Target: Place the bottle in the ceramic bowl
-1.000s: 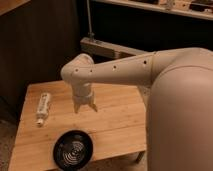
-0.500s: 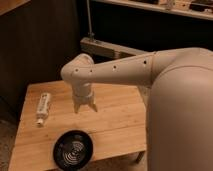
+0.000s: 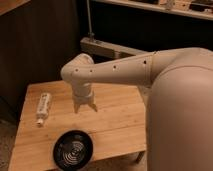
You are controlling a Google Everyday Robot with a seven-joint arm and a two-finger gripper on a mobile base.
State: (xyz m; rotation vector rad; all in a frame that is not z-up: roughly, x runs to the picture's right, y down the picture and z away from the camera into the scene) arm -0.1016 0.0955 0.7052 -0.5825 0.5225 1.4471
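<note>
Nearby, bottle (image 3: 43,107) lying on table (image 3: 122,117) beside hand (image 3: 85,107), ceramic bowl (image 3: 73,149) apart.

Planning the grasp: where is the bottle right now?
In the camera view, the bottle lies at the left of the wooden table, beside the end effector hovering mid-table, beyond the ceramic bowl.

The wooden table (image 3: 120,117) bears the bottle (image 3: 43,107) and ceramic bowl (image 3: 60,141), hand (image 3: 85,107) hovering above.
</note>
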